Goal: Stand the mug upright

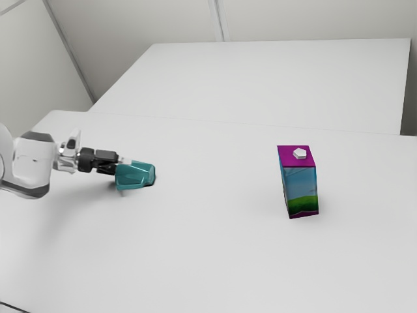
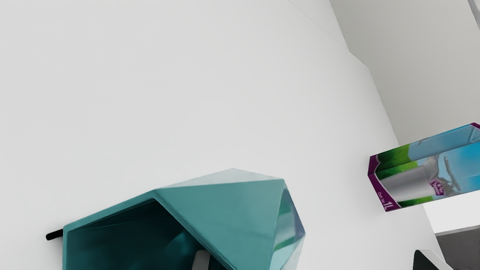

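Note:
The gripper (image 1: 120,165) is low over the table at the exterior view's left, right at the teal mug (image 1: 135,175). The mug lies on its side, its mouth facing the gripper. In the wrist view the gripper (image 2: 312,259) is open, its fingers wide apart. One fingertip (image 2: 201,259) reaches into the mouth of the mug (image 2: 225,213); the other stands outside, apart from the mug's outer wall. A short black piece sticks out beside the mug's rim; what it belongs to is unclear.
A purple, blue and green carton (image 1: 301,189) stands upright on the white table (image 1: 195,261), well off toward the exterior view's right. It shows in the wrist view too, as a carton (image 2: 423,176) beyond the mug. Behind the table is a wall.

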### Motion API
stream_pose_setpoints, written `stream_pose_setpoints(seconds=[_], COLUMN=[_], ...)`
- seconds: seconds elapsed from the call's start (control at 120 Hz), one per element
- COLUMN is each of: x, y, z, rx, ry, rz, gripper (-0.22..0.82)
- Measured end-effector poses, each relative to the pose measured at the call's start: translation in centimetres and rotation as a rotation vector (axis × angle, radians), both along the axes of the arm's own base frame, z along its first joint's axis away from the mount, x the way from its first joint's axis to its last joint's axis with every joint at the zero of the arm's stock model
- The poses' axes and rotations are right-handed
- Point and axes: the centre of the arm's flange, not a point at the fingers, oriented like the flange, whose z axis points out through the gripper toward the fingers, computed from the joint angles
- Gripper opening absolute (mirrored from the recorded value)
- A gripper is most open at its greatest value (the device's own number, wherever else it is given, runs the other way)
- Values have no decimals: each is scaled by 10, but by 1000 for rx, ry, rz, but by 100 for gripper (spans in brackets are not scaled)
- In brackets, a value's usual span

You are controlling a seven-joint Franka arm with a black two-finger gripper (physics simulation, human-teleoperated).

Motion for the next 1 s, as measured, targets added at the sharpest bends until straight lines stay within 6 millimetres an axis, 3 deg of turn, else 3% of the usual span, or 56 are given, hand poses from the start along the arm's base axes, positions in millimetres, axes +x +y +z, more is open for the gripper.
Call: stream_pose_setpoints(seconds=[0.167,0.675,1.0], x=[2,5,8], y=[-4,-6,-11], z=[-2,10,28], rx=[-1,17,47], ry=[-11,-54,-85], rz=[-11,-32,-52], gripper=[55,-5,-15])
